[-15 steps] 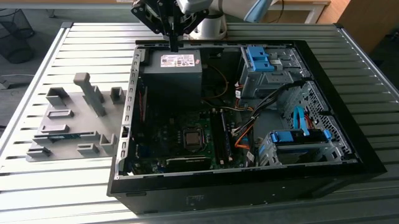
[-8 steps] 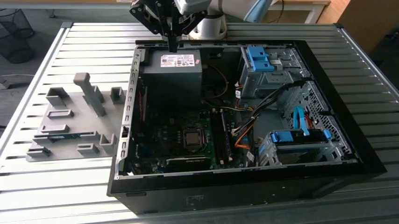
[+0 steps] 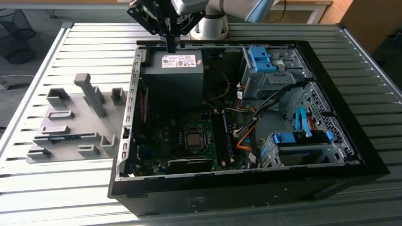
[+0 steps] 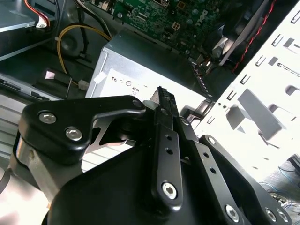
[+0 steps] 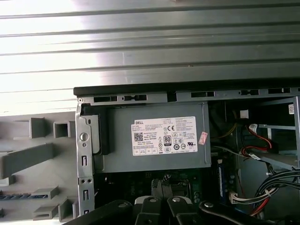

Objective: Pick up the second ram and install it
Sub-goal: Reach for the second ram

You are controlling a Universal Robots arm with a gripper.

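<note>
Slatted metal table (image 3: 56,188), open PC case (image 3: 251,197), tool (image 3: 171,47) closed, empty, near PSU (image 3: 179,73), floor bin (image 3: 16,23).

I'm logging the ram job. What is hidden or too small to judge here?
Second ram: exterior view, a thin green sliver in the grey holder; chips too small to see.
Memory slots: exterior view, dark, too small to tell which are filled.
Motherboard: first wrist view, shadowed beside the power supply, cut off at the edge.
</note>
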